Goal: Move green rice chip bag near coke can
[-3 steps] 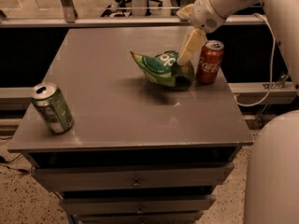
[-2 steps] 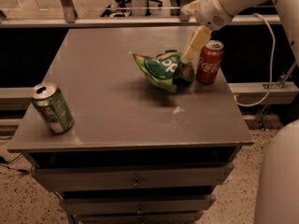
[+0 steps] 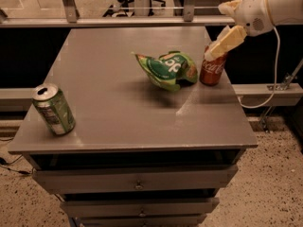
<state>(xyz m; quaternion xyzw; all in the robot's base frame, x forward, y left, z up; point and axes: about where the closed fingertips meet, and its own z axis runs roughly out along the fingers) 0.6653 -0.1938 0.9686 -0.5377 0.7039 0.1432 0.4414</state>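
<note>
Right of the frame's centre, the green rice chip bag (image 3: 165, 70) lies crumpled on the table (image 3: 118, 126), just beside the coke can (image 3: 211, 72); you can judge it near enough for the task. At the upper right the gripper (image 3: 216, 31) hangs above the can with fingers spread and nothing between them, so the bag rests by its own weight. A green soda can (image 3: 53, 109) stands well apart at lower left.

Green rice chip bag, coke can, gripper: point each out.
green rice chip bag (image 3: 166, 70), camera view, middle of its green front.
coke can (image 3: 211, 71), camera view, red side.
gripper (image 3: 223, 39), camera view, beige end just above the coke can.
</note>
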